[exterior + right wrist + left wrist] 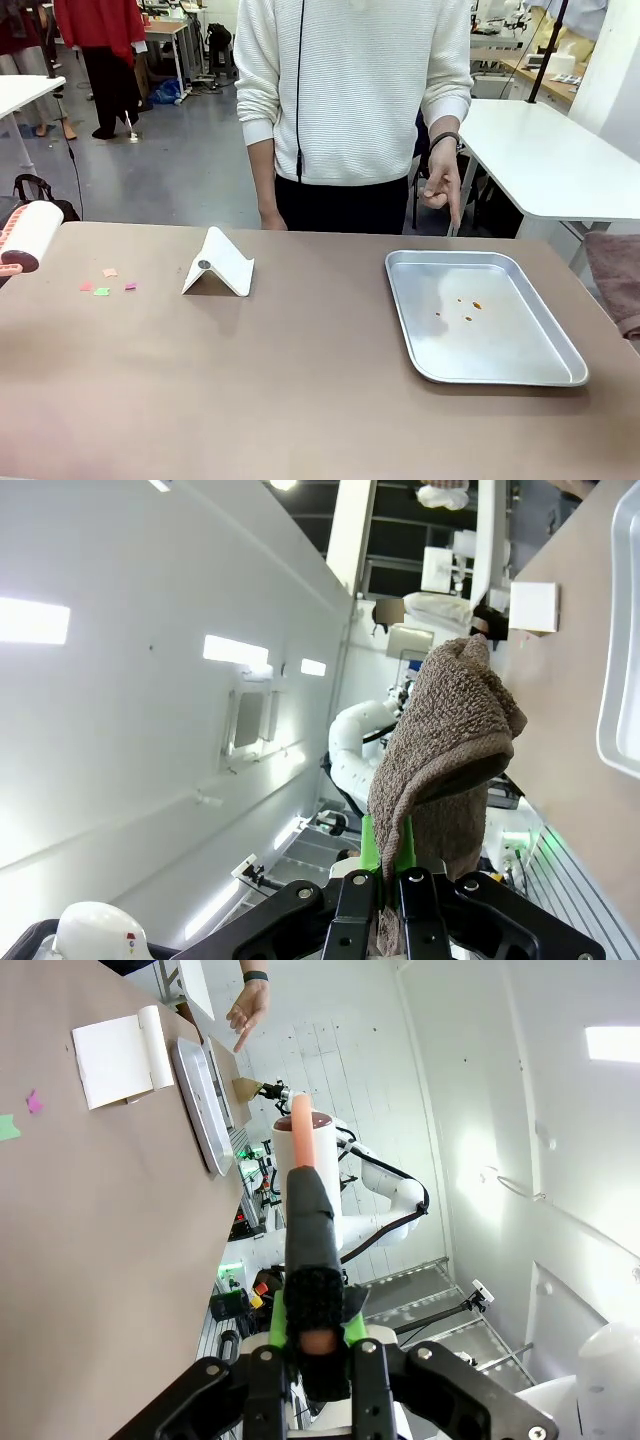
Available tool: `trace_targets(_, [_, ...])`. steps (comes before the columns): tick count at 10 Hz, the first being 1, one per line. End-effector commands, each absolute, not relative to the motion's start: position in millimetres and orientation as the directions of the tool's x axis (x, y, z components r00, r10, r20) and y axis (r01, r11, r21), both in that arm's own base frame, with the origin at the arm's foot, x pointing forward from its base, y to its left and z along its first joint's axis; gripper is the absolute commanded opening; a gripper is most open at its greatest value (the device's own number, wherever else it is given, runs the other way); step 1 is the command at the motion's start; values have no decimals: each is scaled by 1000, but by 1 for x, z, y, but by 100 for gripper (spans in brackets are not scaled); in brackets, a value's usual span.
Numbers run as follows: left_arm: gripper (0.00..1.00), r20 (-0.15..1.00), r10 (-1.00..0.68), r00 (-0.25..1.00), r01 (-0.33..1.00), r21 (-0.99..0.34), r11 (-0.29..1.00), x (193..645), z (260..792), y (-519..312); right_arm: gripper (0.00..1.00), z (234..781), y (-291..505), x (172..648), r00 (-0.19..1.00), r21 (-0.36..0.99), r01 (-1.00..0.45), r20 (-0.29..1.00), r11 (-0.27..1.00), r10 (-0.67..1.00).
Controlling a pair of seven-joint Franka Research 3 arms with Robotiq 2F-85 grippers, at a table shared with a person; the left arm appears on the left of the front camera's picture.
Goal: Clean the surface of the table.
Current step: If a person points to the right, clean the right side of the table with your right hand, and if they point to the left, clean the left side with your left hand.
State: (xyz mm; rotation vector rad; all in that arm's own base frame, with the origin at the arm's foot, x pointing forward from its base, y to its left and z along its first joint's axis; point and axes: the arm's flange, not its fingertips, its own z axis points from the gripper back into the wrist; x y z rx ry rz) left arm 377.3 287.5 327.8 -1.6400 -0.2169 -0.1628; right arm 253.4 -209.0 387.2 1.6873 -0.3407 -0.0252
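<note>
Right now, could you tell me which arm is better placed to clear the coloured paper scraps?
Left. The left tool is shut on the lint roller, at the left edge of the table beside the paper scraps. The right tool holds a brown towel at the far right, beyond the metal tray.

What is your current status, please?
Left gripper shut on lint roller; right gripper shut on towel. Table: paper scraps at left. White stand, tray to its right.

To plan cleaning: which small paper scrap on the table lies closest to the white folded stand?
The magenta scrap, rightmost of the four; the green scrap, peach scrap and red scrap lie farther from the white stand.
</note>
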Motion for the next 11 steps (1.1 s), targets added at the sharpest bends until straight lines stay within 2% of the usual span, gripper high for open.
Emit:
trace_targets(1, [0, 243, 59, 968, 247, -966, -81, 373, 333, 285, 0, 393, -209, 256, 956, 974, -201, 170, -109, -237])
trace_targets(6, [0, 243, 59, 968, 247, -966, -81, 373, 333, 285, 0, 393, -209, 256, 956, 974, -201, 170, -109, -237])
trace_targets(7, [0, 243, 59, 968, 247, -966, -81, 373, 333, 285, 5, 387, -209, 253, 955, 972, -209, 179, -105, -238])
trace_targets(11, [0, 243, 59, 968, 247, -966, -81, 373, 333, 285, 5, 421, -154, 297, 963, 945, -211, 245, 249, -113])
